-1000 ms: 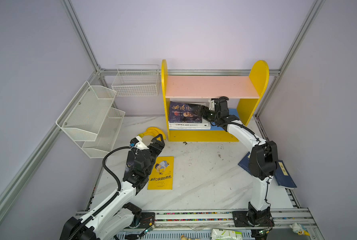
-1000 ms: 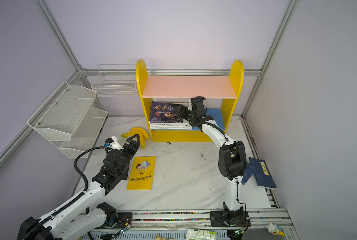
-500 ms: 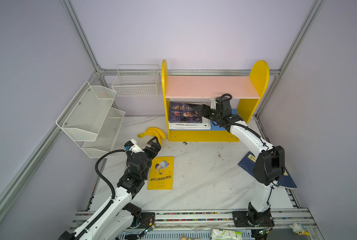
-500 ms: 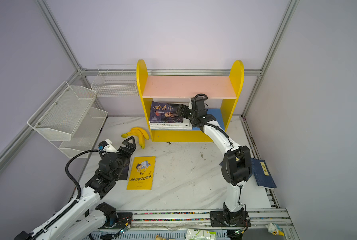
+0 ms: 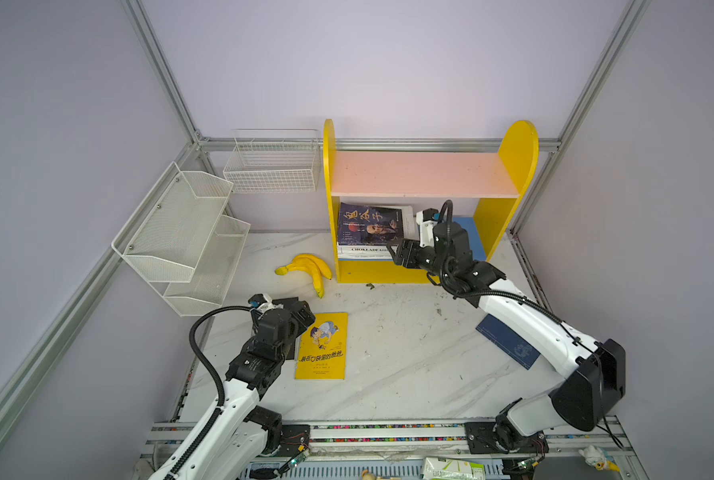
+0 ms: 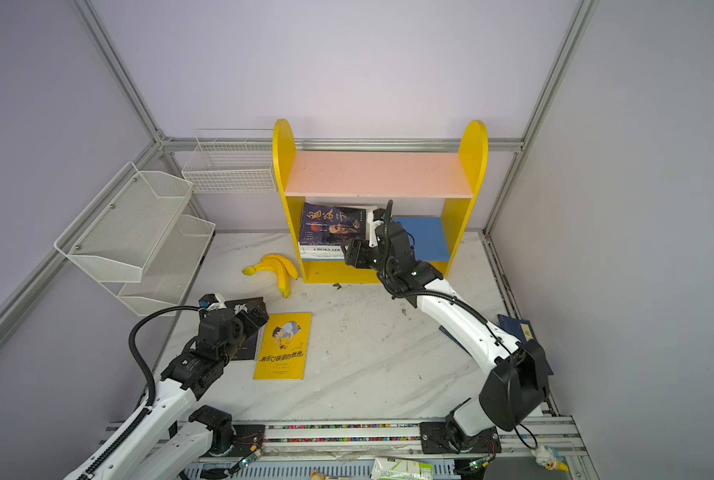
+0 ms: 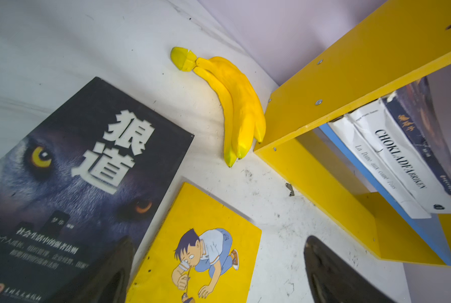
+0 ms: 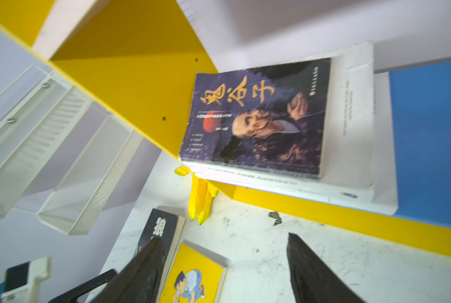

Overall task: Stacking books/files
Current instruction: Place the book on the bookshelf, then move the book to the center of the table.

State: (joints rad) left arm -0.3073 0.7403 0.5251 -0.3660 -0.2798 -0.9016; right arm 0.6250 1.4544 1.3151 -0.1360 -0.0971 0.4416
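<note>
A yellow cartoon book point(image 5: 322, 345) lies flat on the marble table, and a black wolf-eyed book point(image 7: 75, 178) lies beside it on its left. My left gripper point(image 5: 301, 311) hovers open over their far ends, holding nothing. Inside the shelf, the dark old-man portrait book point(image 8: 256, 118) tops a stack of white books point(image 5: 365, 251). Just in front of that stack my right gripper point(image 5: 399, 253) stands open and empty. A navy book point(image 5: 509, 347) lies on the table at the right, partly under the right arm.
The yellow shelf point(image 5: 422, 174) has a pink top board and a blue floor point(image 6: 422, 237). Yellow bananas point(image 5: 309, 268) lie to the left of its base. White mesh racks point(image 5: 181, 237) and a wire basket point(image 5: 272, 162) hang on the left and back walls.
My right gripper has drawn back out of the shelf toward the front. The left gripper has sunk nearer the table and opened wider, uncovering the bananas.
</note>
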